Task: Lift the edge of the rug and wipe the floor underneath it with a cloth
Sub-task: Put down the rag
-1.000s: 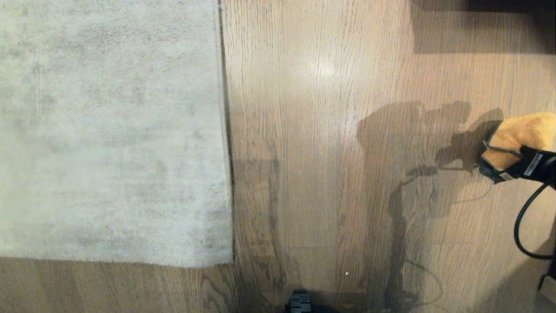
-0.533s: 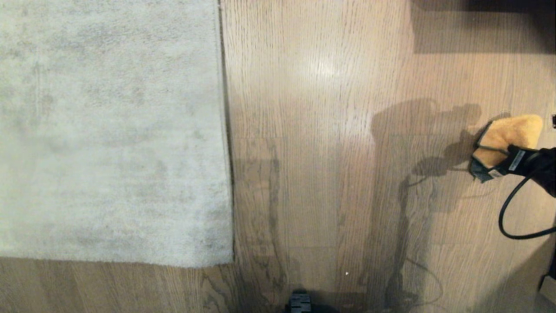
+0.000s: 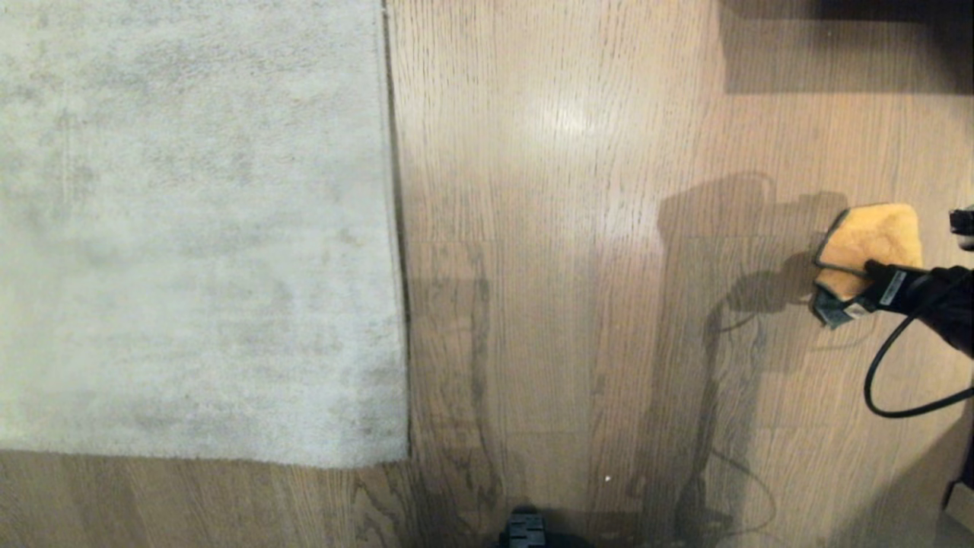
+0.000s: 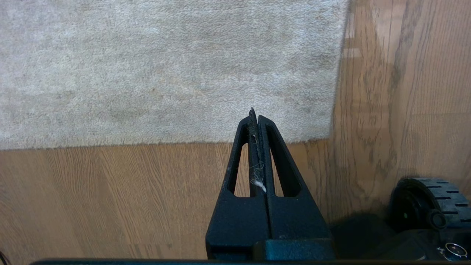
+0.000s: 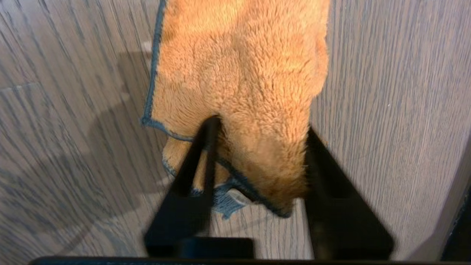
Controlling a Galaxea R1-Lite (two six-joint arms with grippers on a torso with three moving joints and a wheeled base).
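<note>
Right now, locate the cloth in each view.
Head view: cloth far right on the floor, at the right claw.
Left wrist view: not in it.
Right wrist view: cloth centre, between the claw's fingers.
Shared landmark: the wood-grain floor.

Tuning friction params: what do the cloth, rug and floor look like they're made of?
Cloth: fuzzy orange-tan pile, likely microfibre, with dark stitched trim.
Rug: pale grey-beige short-pile textile, mottled, matte; fibre type unclear.
Floor: brown wood-grain planks with a slight sheen, shown by the glare patch; real wood or laminate, cannot tell.
</note>
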